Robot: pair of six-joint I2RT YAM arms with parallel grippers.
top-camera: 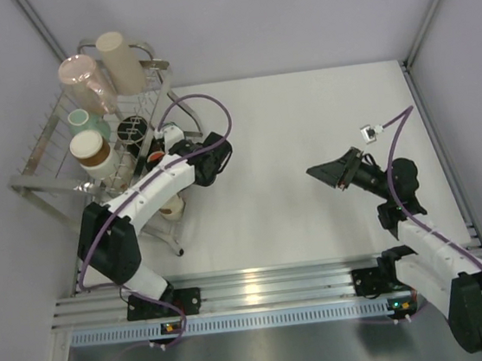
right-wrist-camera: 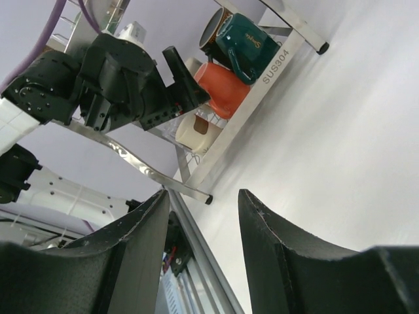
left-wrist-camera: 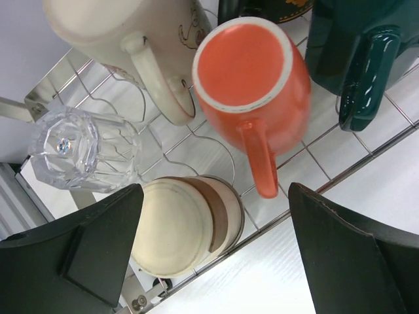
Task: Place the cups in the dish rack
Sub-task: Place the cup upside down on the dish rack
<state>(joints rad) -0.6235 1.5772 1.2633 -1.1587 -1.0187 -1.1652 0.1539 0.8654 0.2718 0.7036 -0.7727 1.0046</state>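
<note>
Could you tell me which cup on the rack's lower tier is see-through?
The clear glass tumbler beside the brown-banded cup; the others are opaque.

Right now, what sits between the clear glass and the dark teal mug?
The handle of the cream mug, then the orange mug; left wrist view.

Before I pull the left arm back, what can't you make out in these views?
- Top view: the dish rack's lower tier, covered by the left arm.
- Left wrist view: cream mug and dark teal mug, cut off by the top edge.
- Right wrist view: upper-tier cups, outside the frame.
</note>
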